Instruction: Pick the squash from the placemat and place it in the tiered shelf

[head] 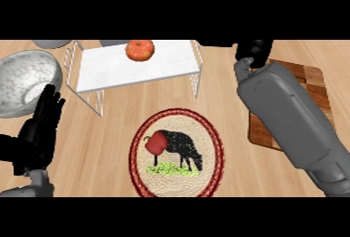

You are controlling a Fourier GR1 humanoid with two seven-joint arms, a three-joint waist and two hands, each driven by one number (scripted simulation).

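Observation:
The orange squash [139, 50] sits on the white top of the wire tiered shelf [123, 74] at the back centre. My right hand [254, 50] is to the right of the shelf, apart from the squash, with its fingers stretched left along the view's top edge and holding nothing. The round woven placemat [209, 139] with a black sheep picture lies in the middle, and a red pepper [156, 142] rests on its left part. My left hand [42, 127] rests open at the left edge, fingers up.
A large marbled bowl [24, 81] stands at the far left beside the shelf. A wooden cutting board [311, 85] lies at the right, partly under my right forearm. A grey object [51, 43] shows at the top left.

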